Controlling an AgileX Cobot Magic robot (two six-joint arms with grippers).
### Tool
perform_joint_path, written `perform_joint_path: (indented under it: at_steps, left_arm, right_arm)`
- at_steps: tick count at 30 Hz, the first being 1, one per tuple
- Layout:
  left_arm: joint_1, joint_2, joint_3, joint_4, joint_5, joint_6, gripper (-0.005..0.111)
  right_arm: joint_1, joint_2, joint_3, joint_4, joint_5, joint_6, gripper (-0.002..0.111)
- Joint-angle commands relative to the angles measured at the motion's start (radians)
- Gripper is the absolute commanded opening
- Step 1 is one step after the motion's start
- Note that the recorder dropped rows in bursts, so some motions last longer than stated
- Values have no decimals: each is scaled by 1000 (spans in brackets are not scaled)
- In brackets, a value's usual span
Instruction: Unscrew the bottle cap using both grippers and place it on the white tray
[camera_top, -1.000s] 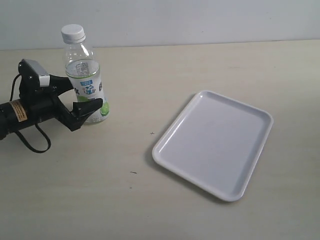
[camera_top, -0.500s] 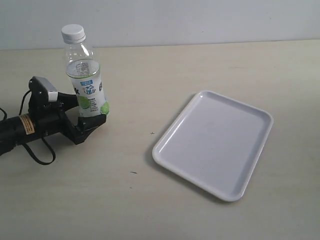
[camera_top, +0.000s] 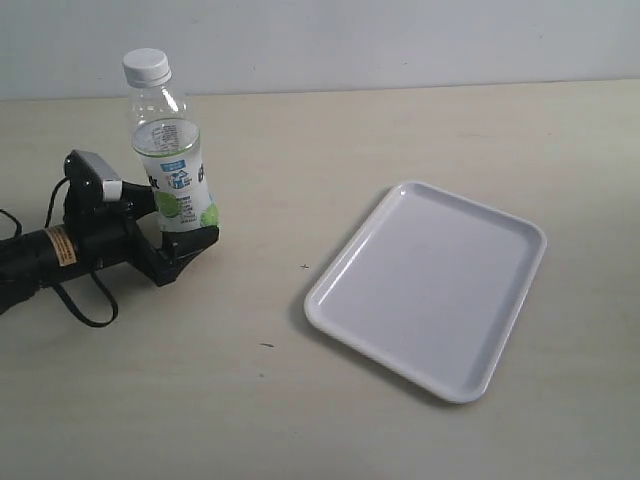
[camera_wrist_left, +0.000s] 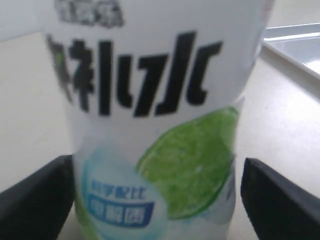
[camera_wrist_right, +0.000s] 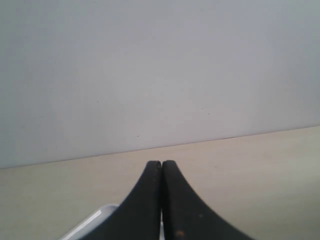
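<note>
The clear bottle (camera_top: 172, 160) with the lime label stands upright at the far left of the table, its white ribbed cap (camera_top: 146, 65) screwed on top. My left gripper (camera_top: 185, 240) lies low at the bottle's base, open, with one black finger on each side. In the left wrist view the bottle (camera_wrist_left: 155, 115) fills the space between the fingers of the left gripper (camera_wrist_left: 157, 167), with a gap showing at one finger. My right gripper (camera_wrist_right: 161, 164) is shut on nothing and is out of the exterior view. The white tray (camera_top: 430, 285) lies right of centre.
A black cable (camera_top: 85, 305) loops on the table under the left arm. A corner of the tray (camera_wrist_left: 295, 42) shows beyond the bottle in the left wrist view, and the tray's rim (camera_wrist_right: 87, 222) shows under the right gripper. A pale wall backs the table.
My left gripper has dropped lower and slid right, so its fingers now straddle the bottle's base. The bottle, cap and tray stay where they were.
</note>
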Motion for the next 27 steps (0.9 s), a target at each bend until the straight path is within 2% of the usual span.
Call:
perform_joint_path:
  at_steps: [1,9,12,16,18,22,27]
  left_arm:
    - [-40,5,-22,-9,-18,1,86]
    - [-85,5,-40,-41,-18,1,86]
    - [-85,5,-43,-42,-18,1,81]
    - [-85,5,-43,-44,-18,1,60]
    - [-85,5,-43,-44,-18,1,43]
    - [-85,5,-43,-57,-18,9,1]
    - [-85,5,-43,-53,-18,24,2]
  right_arm:
    - [1,-6,5,-9,-5,-2,0]
    - [1,-6,5,-9,-5,-2,0]
    - [1,-6,5,-9,-5,-2,0]
    - [1,-6,5,-8,-5,1,0]
    - [1,-6,5,-8,-5,1,0]
    - [1,-6,5,-8,-5,1,0]
    - [1,-6,5,-8,-5,3,0]
